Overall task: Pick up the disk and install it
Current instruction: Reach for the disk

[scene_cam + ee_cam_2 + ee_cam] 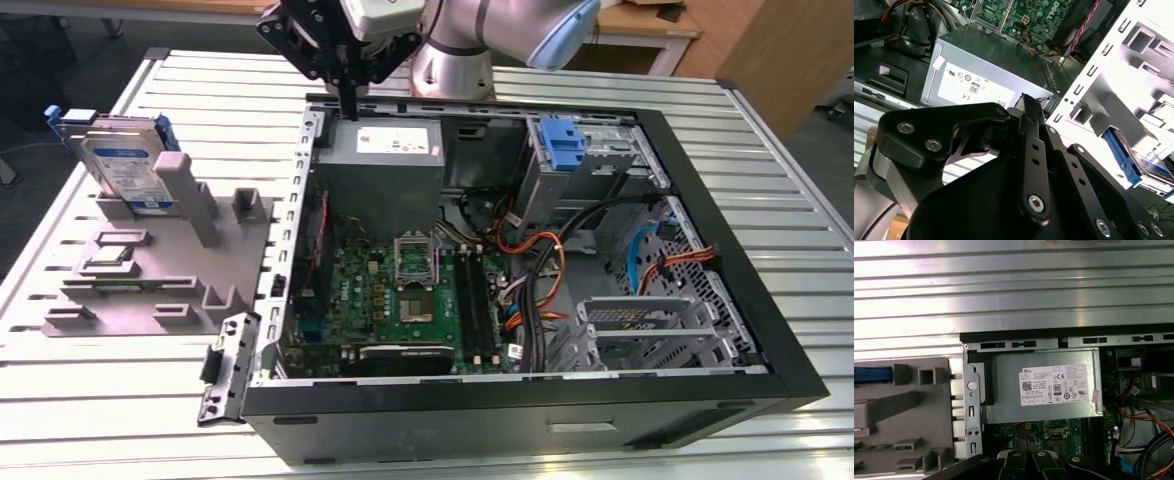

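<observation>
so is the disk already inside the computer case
No, the disk stands upright on the grey holder at the exterior view's left, outside the computer case.

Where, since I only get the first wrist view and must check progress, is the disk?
Observer: In the exterior view the flat silver-grey disk with blue side rails stands on edge in the grey plastic fixture, at the exterior view's left of the open black computer case.
Operator: Is the end effector near it?
Observer: No; the black end effector hangs by the grey metal box with a white sticker inside the case, apart from the disk.
Operator: Holding anything?
Observer: Nothing; the second wrist view shows its fingers closed together, empty.
</observation>
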### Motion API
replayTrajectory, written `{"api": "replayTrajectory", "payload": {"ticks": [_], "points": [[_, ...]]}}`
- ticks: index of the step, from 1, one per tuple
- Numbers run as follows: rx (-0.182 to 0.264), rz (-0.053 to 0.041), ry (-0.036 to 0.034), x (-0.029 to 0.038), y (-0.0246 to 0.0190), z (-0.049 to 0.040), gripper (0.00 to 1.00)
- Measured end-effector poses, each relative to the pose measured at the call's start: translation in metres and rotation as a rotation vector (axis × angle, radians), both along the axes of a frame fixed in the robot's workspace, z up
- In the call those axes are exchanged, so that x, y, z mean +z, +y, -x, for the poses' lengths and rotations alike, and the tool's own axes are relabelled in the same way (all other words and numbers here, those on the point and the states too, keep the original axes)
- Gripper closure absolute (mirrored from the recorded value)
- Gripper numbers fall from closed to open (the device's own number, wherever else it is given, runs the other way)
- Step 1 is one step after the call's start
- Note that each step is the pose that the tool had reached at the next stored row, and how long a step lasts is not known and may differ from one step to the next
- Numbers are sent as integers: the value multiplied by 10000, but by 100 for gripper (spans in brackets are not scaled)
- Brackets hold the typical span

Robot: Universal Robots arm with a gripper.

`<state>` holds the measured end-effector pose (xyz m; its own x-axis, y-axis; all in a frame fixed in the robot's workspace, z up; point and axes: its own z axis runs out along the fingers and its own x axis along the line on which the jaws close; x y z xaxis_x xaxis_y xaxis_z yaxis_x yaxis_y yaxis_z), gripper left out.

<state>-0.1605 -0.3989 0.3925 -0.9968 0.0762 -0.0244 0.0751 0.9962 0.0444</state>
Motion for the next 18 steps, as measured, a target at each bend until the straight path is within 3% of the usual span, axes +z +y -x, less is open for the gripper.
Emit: {"api": "replayTrajectory", "payload": {"ticks": [10,12,18], "points": [[1,0,0,-3,0,21,90],[0,0,0,-11,0,82,90],[0,0,0,-12,0,92,90]]}}
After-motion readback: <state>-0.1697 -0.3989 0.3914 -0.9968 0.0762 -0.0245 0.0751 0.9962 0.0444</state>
